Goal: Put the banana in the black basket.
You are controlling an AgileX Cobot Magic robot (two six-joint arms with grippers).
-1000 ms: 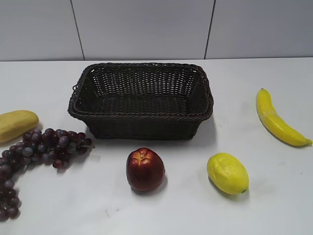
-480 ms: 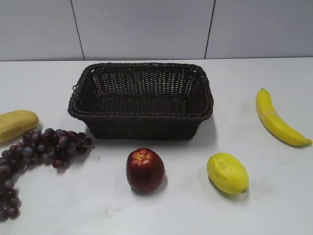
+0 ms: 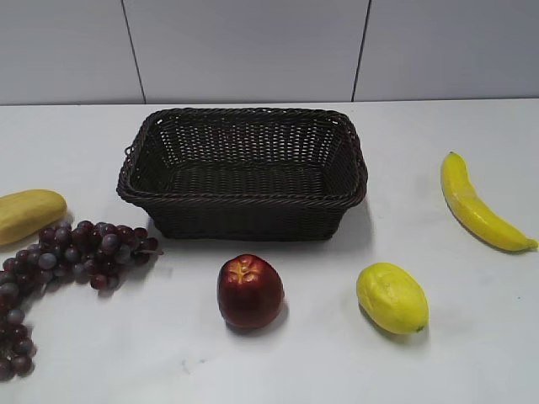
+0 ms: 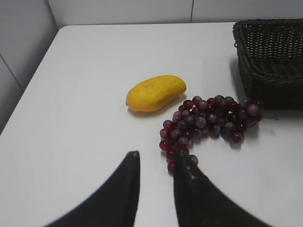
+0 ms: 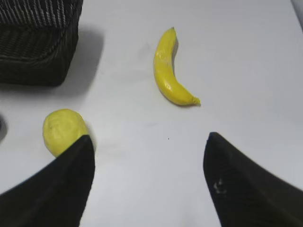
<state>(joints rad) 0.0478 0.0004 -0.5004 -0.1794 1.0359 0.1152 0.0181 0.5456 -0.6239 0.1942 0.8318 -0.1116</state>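
A: Where does the banana [image 3: 478, 205] lie?
B: On the white desk [image 3: 472, 337], well to the right of the black basket [image 3: 242, 172], apart from it and outside it. The wrist view on that side shows it curved, one pointed end toward the basket's far side.

A: And the right gripper [image 5: 149, 142]?
B: Above the desk, its fingers [image 5: 66, 179] spread wide and holding nothing, the banana lying beyond them, the lemon [image 5: 64, 131] just beside the left one.

A: The left gripper [image 4: 156, 158]?
B: Fingers [image 4: 125, 184] drawn near each other with a narrow gap, gripping nothing, tips high above the desk. A dull-yellow fruit [image 4: 155, 92] lies beyond the grapes.

A: Anything else?
B: A red apple [image 3: 250, 290] sits in front of the basket, which holds nothing
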